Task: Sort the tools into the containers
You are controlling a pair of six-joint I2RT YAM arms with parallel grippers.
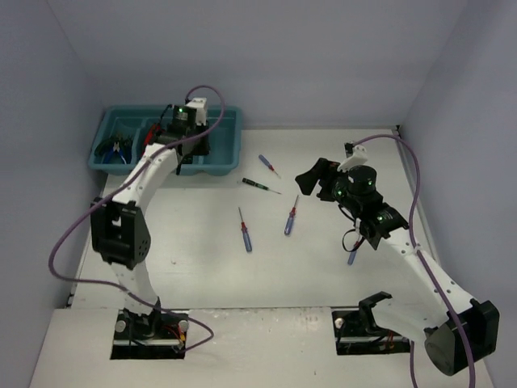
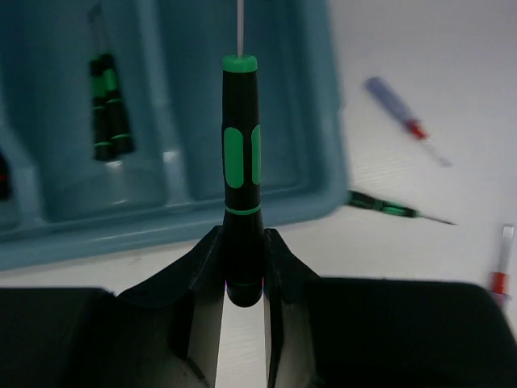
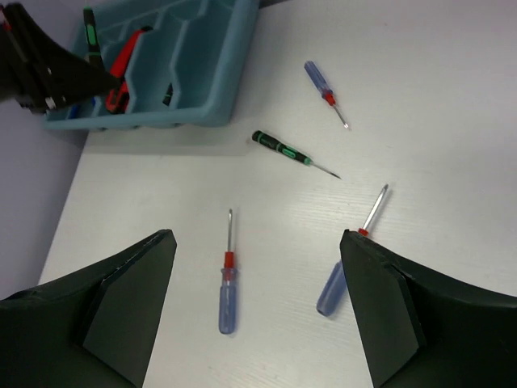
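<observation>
The teal tray (image 1: 226, 153) stands at the far left. My left gripper (image 2: 242, 267) is shut on the butt of a black-and-green screwdriver (image 2: 241, 153) and holds it above the tray's near edge (image 2: 186, 214), shaft pointing away. My right gripper (image 3: 258, 283) is open and empty above the table's middle (image 1: 315, 179). Below it lie two blue-handled screwdrivers, one left (image 3: 228, 291) and one beside the right finger (image 3: 333, 287). Farther off lie a black-and-green screwdriver (image 3: 279, 147) and a third blue one (image 3: 319, 79).
The tray holds green-and-black screwdrivers (image 2: 109, 109), a red-and-black knife (image 3: 121, 69) and pliers (image 1: 117, 148). Another blue screwdriver (image 1: 352, 255) lies under my right arm. Walls close in on the left, back and right.
</observation>
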